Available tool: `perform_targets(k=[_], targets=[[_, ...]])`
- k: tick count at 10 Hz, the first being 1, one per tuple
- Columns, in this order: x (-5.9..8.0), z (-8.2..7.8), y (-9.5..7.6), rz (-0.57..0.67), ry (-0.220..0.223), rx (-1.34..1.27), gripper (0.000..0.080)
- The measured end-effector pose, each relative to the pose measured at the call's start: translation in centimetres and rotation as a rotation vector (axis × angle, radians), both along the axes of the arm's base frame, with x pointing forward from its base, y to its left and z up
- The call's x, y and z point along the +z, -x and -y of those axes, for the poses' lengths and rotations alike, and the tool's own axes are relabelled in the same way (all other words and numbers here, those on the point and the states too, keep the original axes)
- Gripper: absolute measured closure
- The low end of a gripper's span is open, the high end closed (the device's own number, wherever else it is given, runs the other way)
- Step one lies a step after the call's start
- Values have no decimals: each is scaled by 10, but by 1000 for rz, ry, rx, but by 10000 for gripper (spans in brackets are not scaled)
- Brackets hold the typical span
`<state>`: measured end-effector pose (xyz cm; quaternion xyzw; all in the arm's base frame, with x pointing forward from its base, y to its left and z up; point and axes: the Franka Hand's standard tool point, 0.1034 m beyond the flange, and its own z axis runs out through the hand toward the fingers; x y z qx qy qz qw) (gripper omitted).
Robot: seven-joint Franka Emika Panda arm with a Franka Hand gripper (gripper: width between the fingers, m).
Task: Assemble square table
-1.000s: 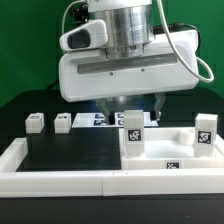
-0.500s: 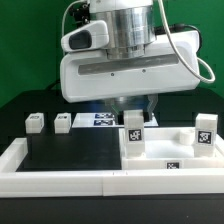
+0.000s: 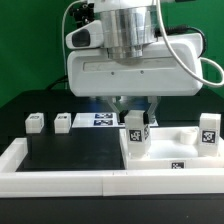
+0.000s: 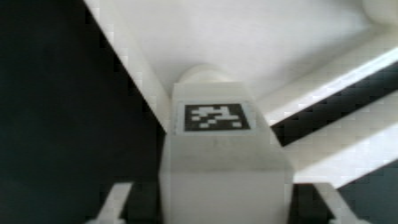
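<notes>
The white square table top (image 3: 160, 152) lies at the exterior view's right inside the rim bars. One white leg (image 3: 134, 131) with a tag stands upright on its near-left part. A second leg (image 3: 208, 131) stands at its right side. Two more legs (image 3: 35, 122) (image 3: 62, 122) lie on the black surface at the left. My gripper (image 3: 135, 108) hangs just above the first leg. In the wrist view the fingers (image 4: 118, 205) straddle this leg (image 4: 217, 115). The jaws are closed on it.
The marker board (image 3: 100, 120) lies on the table behind the legs. Long white rim bars (image 3: 60, 182) edge the black surface at the front and left. The arm's bulky white body fills the upper middle of the exterior view.
The arm has stayed over the standing leg, and the jaws have closed on it. The standing leg has turned, and the top has shifted slightly right with the second leg.
</notes>
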<state>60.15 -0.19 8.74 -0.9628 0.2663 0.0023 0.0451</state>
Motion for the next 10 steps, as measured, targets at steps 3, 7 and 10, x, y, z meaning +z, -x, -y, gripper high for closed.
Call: perform_targets(k=[3, 7, 10], targets=[[0, 1, 0, -15, 13, -318, 508], [0, -1, 0, -29, 11, -656, 508], [0, 0, 0, -33, 4, -714, 508]])
